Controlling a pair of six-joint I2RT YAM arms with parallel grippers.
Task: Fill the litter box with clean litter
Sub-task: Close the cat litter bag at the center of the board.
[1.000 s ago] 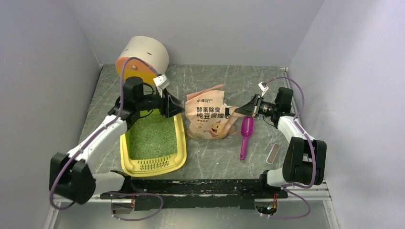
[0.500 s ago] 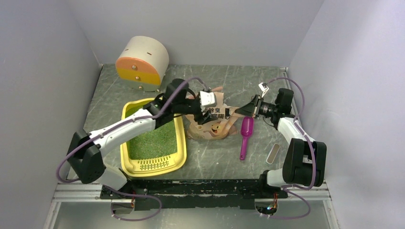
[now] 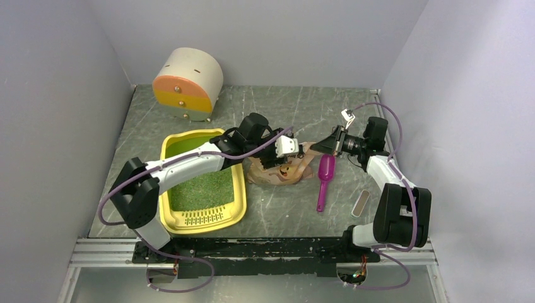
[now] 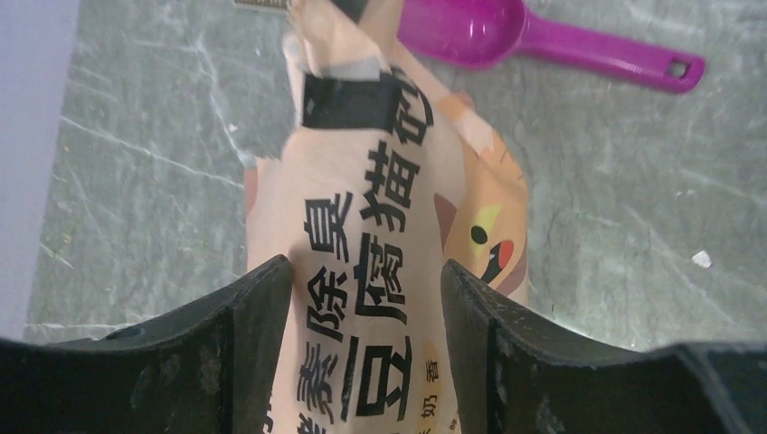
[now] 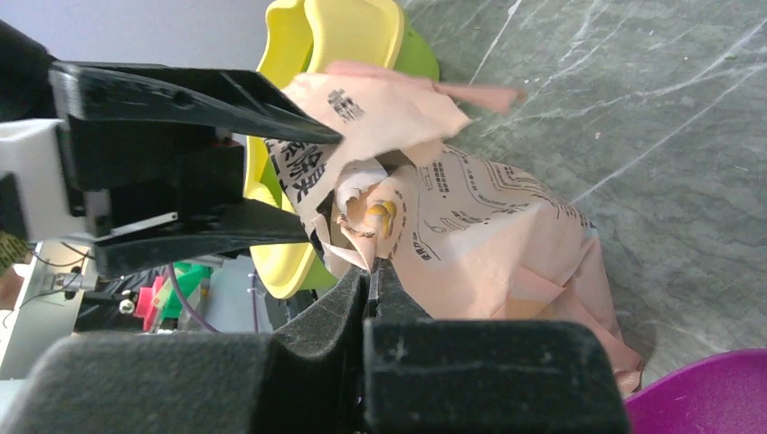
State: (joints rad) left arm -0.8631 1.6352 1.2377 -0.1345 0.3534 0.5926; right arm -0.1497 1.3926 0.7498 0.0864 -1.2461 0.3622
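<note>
The left hand [image 4: 366,269] is spread, its two black fingers astride the one crinkled pink-beige printed bag [image 4: 380,199]. The right hand [image 5: 373,271] is pressed together, pinching a fold of that bag. One glossy magenta scoop [image 3: 324,180] lies just beside the bag. One yellow plastic litter box [image 3: 238,189] sits toward the front-left corner of the grey marbled table [image 3: 284,211] and holds fine speckled green clean litter [image 3: 202,189]. Pale walls enclose three sides.

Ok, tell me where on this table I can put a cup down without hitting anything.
Two bare patches: the far strip of table behind the bag, between the white cylinder and the right arm; and the near stretch between litter box and magenta scoop. Crowded mid-table, where left gripper and right gripper meet at the bag.
</note>
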